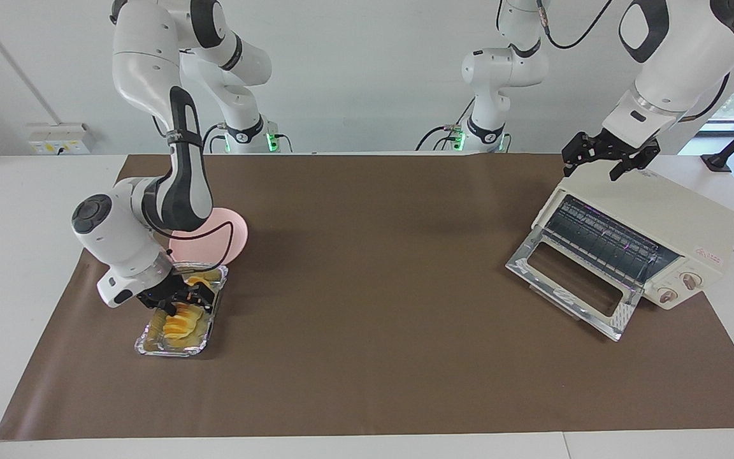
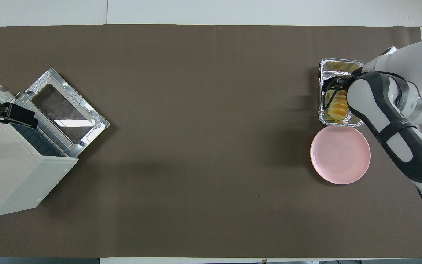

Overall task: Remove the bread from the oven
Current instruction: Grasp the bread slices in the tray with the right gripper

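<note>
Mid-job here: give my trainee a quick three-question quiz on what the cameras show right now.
1. True or false: the oven door hangs open.
2. What does the bread lie in? A) foil tray B) plate C) oven
3. Which end effector waits above the oven?

Key: 1 true. 2 A, the foil tray, with the right end effector down over the bread and the empty plate beside the tray. 3 the left end effector, open.
</note>
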Robot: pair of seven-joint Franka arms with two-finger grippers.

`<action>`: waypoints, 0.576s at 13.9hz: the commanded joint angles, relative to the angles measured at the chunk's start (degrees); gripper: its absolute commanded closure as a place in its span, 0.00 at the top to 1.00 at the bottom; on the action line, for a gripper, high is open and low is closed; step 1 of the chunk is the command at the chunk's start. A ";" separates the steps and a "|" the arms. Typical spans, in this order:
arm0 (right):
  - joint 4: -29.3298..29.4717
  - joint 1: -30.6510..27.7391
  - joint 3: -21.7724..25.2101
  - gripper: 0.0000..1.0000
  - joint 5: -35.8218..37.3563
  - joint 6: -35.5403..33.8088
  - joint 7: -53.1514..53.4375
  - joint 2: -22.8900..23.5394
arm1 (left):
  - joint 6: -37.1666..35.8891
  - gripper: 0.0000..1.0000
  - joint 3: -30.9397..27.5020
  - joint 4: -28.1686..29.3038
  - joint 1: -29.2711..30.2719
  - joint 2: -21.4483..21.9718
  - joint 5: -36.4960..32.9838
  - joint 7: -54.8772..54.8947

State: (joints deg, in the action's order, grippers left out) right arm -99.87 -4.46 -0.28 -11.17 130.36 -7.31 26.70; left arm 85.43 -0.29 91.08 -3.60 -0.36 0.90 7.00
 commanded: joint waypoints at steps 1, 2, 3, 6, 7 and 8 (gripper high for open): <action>-2.61 -0.73 -0.60 0.62 1.06 1.48 -0.25 -1.12 | 0.97 1.00 0.64 1.74 0.79 1.50 -0.37 0.82; -2.61 -0.73 -0.60 0.43 1.06 1.39 -0.16 -1.12 | 0.97 1.00 0.64 1.74 0.79 1.50 -0.37 0.82; -2.61 -0.64 -0.60 0.26 1.06 1.13 -0.16 -1.12 | 0.97 1.00 0.64 1.74 0.79 1.50 -0.37 0.82; -1.30 -0.20 -0.51 0.00 1.15 -0.62 0.10 -1.21 | 0.97 1.00 0.64 1.74 0.88 1.50 -0.37 0.82; -0.25 -0.11 -0.51 0.00 1.15 -2.02 0.19 -1.30 | 0.97 1.00 0.64 1.74 0.79 1.50 -0.37 0.82; 1.24 -0.20 -0.51 0.00 1.15 -4.13 0.19 -1.30 | 0.97 1.00 0.64 1.65 0.79 1.50 -0.37 0.82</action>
State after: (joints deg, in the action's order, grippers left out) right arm -100.05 -4.33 -0.27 -11.02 129.57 -7.32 26.33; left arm 85.43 -0.29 91.08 -3.60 -0.36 0.90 7.00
